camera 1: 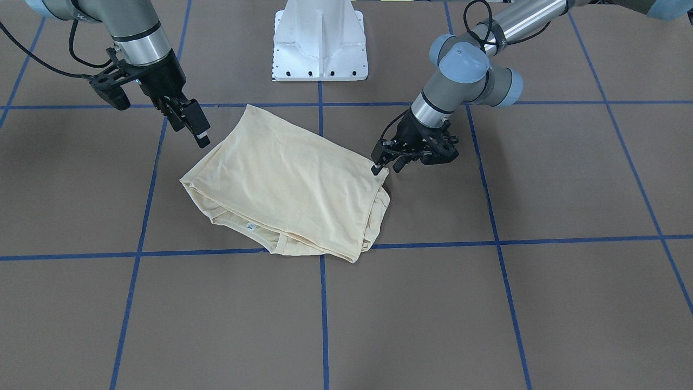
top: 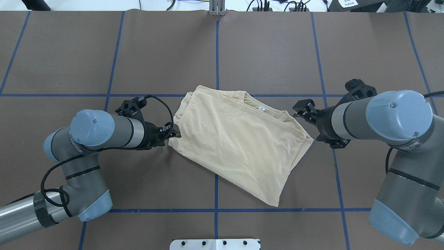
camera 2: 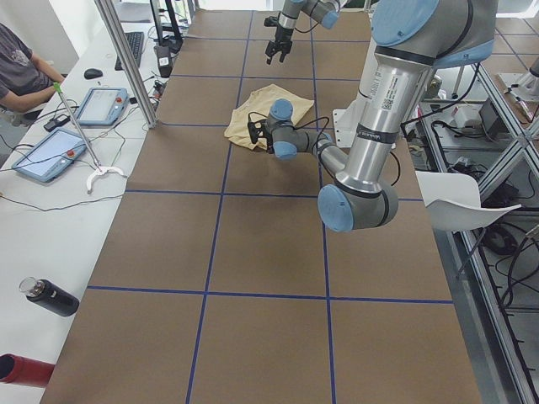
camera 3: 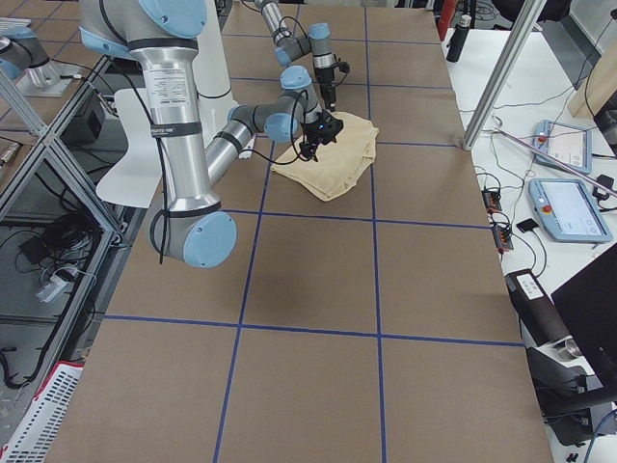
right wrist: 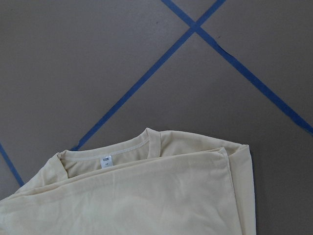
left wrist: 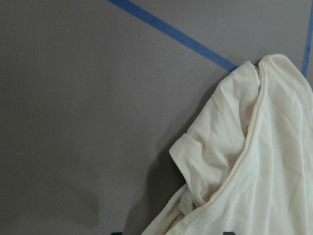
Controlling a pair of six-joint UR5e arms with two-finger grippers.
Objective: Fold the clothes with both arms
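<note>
Roughly folded shirt (top: 236, 139) lies flat; left fingers (camera 1: 376, 168) seemingly touch its corner.

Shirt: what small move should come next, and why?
Probably close the left gripper on the corner of the shirt: it sits low there, while the right gripper hangs open at the opposite edge, clear of the cloth.

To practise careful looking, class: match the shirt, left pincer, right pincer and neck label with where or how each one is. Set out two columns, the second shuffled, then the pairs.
1 shirt
2 left pincer
3 right pincer
4 label

a in the collar
b low at the shirt's corner
c folded on the table
d clear of the shirt

Pairs: 1-c, 2-b, 3-d, 4-a
</note>
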